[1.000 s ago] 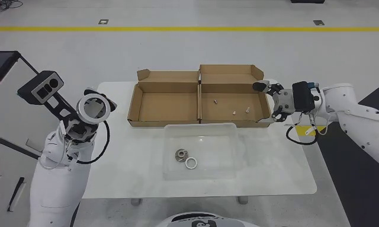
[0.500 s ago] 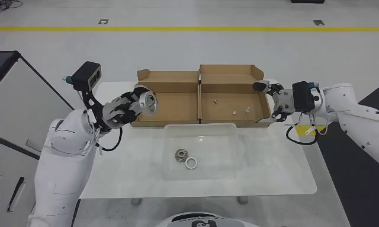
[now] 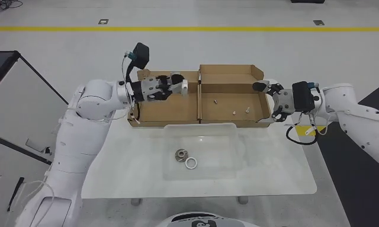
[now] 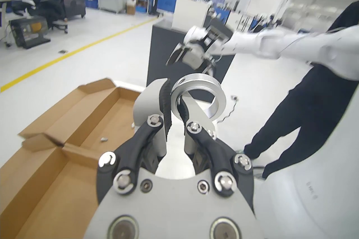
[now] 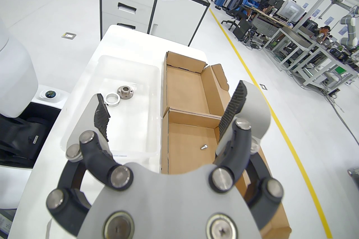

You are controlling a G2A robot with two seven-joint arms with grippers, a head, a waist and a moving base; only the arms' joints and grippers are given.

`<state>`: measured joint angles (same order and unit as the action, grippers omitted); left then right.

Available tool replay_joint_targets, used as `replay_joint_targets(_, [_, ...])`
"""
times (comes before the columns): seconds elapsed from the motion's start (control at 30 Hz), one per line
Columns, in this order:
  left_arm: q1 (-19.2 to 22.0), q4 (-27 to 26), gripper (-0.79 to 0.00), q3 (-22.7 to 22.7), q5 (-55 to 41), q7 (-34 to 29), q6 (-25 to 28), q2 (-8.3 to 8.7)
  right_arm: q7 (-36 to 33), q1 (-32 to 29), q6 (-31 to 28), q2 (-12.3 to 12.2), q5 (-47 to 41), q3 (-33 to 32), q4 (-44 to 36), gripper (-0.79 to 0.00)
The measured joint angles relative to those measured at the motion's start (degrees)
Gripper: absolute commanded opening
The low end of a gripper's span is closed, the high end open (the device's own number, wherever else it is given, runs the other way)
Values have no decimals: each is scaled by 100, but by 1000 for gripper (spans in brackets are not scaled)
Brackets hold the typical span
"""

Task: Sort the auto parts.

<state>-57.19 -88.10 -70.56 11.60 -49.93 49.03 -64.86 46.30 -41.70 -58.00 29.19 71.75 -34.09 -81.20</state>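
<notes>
My left gripper is shut on the rim of a large silver metal ring. In the top view this gripper hangs above the back of the left cardboard box. The right cardboard box holds a few small screws. At that box's right end my right gripper stands open and holds nothing; its wrist view shows the fingers spread wide. A clear plastic bin in front of the boxes holds a flanged metal hub and a small white ring.
The boxes sit side by side at the back of the white table, with flaps standing along their far edges. A dark cabinet stands beyond the table's end. Bare tabletop lies left and right of the bin.
The left arm has swung from the table's left end rightward with the ring, ending over the left box. The right arm has kept still.
</notes>
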Motion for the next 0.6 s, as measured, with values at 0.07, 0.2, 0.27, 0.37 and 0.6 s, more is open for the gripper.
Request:
replay_joint_targets(0.07, [72,198,-785,175,432,-104,50,-1,0,0,0,0,0,0,0,0])
replay_joint_targets(0.2, [65,454,-785,393,929,-128,80,3,0,0,0,0,0,0,0,0])
replay_joint_targets(0.27, [87,639,-785,501,938,-10,39,-11,0,0,0,0,0,0,0,0])
replay_joint_targets(0.37, [277,968,-785,726,1241,126,8,-55,0,0,0,0,0,0,0,0])
replay_joint_targets(0.6, [1034,1999,-785,1518,2292,709,-33,-291,0,0,0,0,0,0,0,0])
